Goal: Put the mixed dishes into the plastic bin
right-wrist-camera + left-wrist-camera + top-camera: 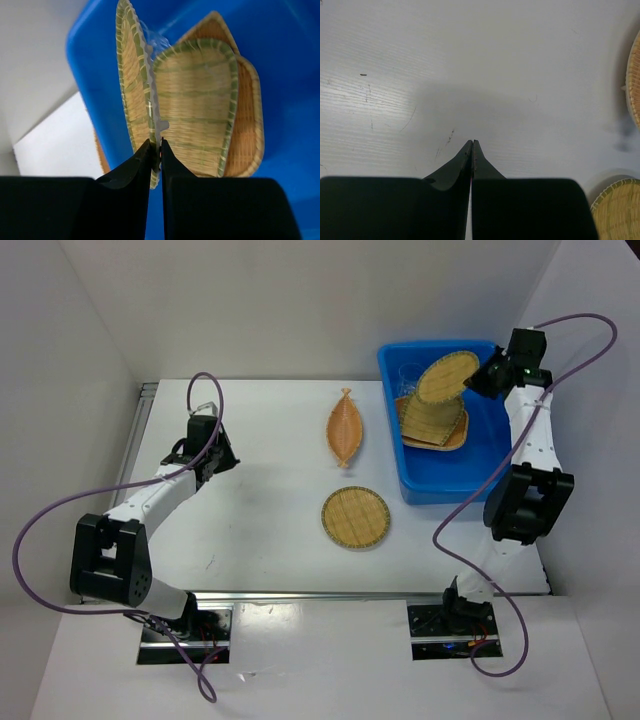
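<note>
My right gripper (478, 380) is shut on the rim of a round woven tray (446, 377), held tilted on edge above the blue plastic bin (490, 465); in the right wrist view my gripper (156, 145) pinches that tray (131, 85). In the bin lie a fan-shaped tray (197, 100) on another tan tray (247, 125), and a clear cup (409, 375) at the back. A leaf-shaped tray (346, 426) and a round tray (355, 517) lie on the table. My left gripper (228, 462) is shut and empty over the bare table at the left (472, 141).
White walls enclose the table on the left, back and right. In the left wrist view the edges of the two table trays show at the right: the leaf tray (634, 80) and the round tray (619, 210). A metal rail (135, 435) runs along the table's left edge.
</note>
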